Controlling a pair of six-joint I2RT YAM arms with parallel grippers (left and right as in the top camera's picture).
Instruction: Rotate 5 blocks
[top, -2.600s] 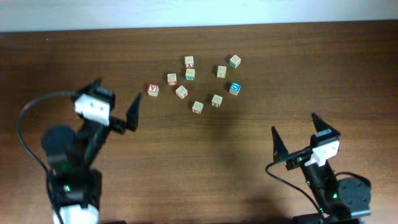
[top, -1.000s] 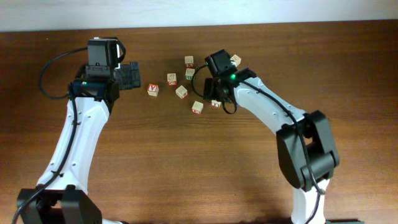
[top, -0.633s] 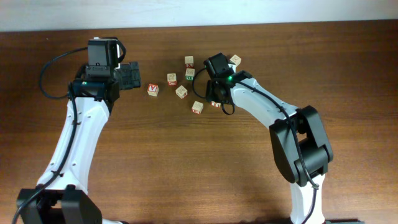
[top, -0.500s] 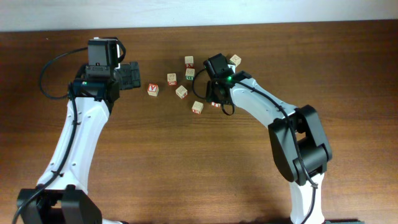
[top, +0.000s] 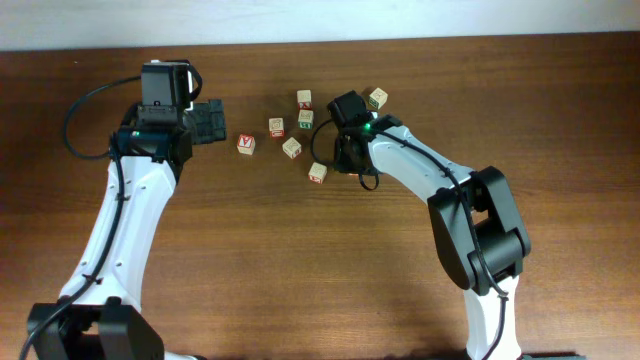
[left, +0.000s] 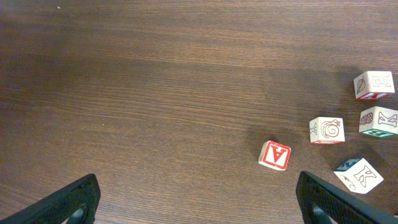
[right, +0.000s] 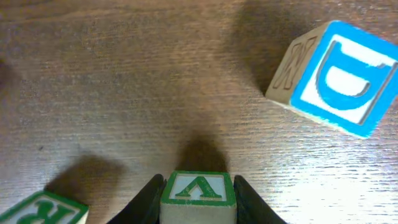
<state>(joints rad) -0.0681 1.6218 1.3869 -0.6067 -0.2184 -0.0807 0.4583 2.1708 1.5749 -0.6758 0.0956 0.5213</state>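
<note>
Several pale wooden blocks lie scattered at the table's far middle, among them one (top: 304, 98), another (top: 377, 97) and a third (top: 317, 172). My right gripper (top: 347, 150) reaches down into the cluster. In the right wrist view my right gripper (right: 198, 204) is shut on a green-letter block (right: 198, 190), with a finger (right: 147, 200) pressed against each side. A blue-faced block (right: 336, 78) lies tilted ahead to the right, and a green K block (right: 43, 210) sits at lower left. My left gripper (left: 202, 208) hangs open over bare wood, left of the blocks (left: 326, 130).
A cube with a red face and white letter A (top: 245, 144) sits at the cluster's left edge, nearest my left gripper (top: 205, 122); the cube (left: 275, 155) also shows in the left wrist view. A pale wall edge runs along the far side of the table (top: 560, 250).
My right gripper has closed its fingers onto the green-letter block and come a long way down and across into the cluster. The left arm has moved down and across and stayed open.
</note>
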